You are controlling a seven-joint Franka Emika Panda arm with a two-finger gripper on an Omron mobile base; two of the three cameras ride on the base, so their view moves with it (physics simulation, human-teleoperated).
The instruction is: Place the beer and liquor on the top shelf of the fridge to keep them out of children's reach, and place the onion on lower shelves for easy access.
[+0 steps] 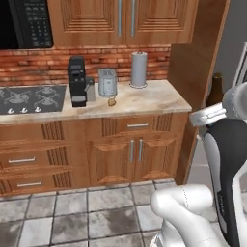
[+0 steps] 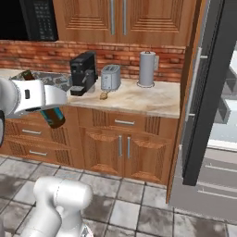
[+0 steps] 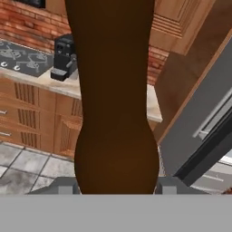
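jaws clamp beer (image 3: 115,104) body; no readable label.

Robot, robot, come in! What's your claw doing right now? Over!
Claw shut on slim dark brown glass bottle, carried in the air. Dark grey fridge door open. Small tan onion waits on the counter.

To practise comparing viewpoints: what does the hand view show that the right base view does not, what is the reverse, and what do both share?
Hand view adds: the gripper, its grey fingertips clamped either side of the slim dark brown glass bottle. Right base view adds: the silver toaster, white paper towel roll, small tan onion and the fridge's white interior. Both share: the bottle, the black coffee machine and the dark grey fridge door.
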